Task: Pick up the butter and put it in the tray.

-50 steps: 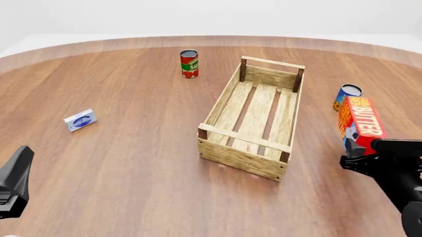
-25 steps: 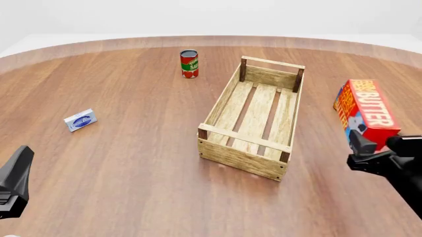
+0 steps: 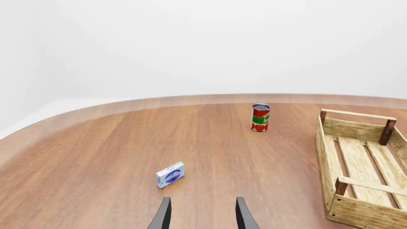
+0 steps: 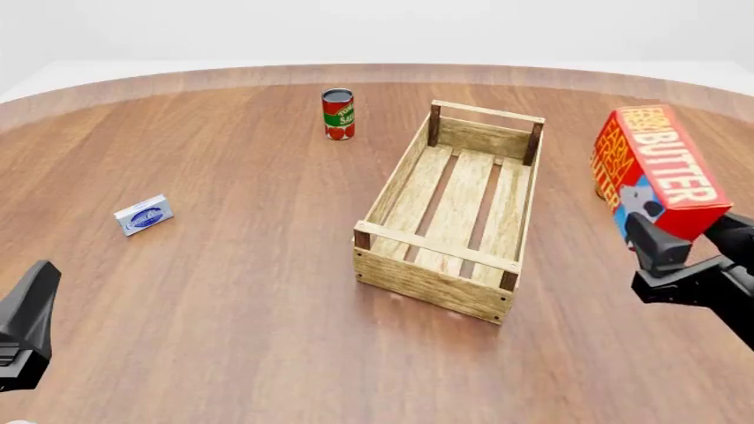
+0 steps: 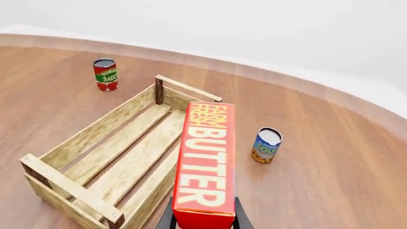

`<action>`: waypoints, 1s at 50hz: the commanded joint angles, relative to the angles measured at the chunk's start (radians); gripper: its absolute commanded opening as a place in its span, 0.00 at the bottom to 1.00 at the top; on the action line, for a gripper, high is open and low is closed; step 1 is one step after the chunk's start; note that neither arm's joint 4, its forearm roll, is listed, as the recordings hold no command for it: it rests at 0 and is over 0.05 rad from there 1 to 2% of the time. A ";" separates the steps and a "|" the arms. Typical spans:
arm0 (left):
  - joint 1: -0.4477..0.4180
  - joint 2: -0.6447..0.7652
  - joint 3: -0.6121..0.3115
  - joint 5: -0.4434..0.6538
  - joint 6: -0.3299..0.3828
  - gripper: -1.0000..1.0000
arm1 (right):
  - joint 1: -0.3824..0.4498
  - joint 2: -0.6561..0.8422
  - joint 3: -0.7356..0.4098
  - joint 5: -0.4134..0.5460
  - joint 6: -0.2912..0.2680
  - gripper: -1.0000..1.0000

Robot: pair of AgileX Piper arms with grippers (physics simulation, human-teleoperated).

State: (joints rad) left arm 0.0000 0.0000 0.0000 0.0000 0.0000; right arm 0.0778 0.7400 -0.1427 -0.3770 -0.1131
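The butter (image 4: 659, 168) is a red carton with white "BUTTER" lettering. My right gripper (image 4: 677, 240) is shut on its near end and holds it in the air, to the right of the tray. In the right wrist view the butter (image 5: 207, 162) stands out between the fingers, above the table next to the tray (image 5: 111, 157). The tray (image 4: 454, 212) is a large light-wood slatted crate with nothing in it, at the table's middle. My left gripper (image 3: 202, 218) is open and empty, low at the near left (image 4: 26, 322).
A red tomato-sauce can (image 4: 338, 114) stands at the back, left of the tray. A small white-and-blue packet (image 4: 144, 215) lies at the left. A blue-and-yellow can (image 5: 266, 145) stands on the table beyond the butter, hidden behind it in the front view.
My right gripper has lifted the butter higher off the table, and it now hides the blue can in the front view. The left arm has not moved.
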 commanded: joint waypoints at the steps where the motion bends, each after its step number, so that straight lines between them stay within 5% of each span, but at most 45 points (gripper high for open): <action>1: 0.000 0.000 0.000 0.000 0.000 1.00 | 0.046 -0.086 -0.070 0.110 -0.002 0.00; 23: 0.000 0.000 0.000 0.000 0.000 1.00 | 0.106 -0.007 -0.180 0.141 -0.022 0.00; 50: 0.000 0.000 0.000 0.000 0.000 1.00 | 0.166 0.199 -0.262 0.030 -0.006 0.00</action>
State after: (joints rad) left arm 0.0000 0.0000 0.0000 0.0000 0.0000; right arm 0.2203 0.8728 -0.3555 -0.3012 -0.1420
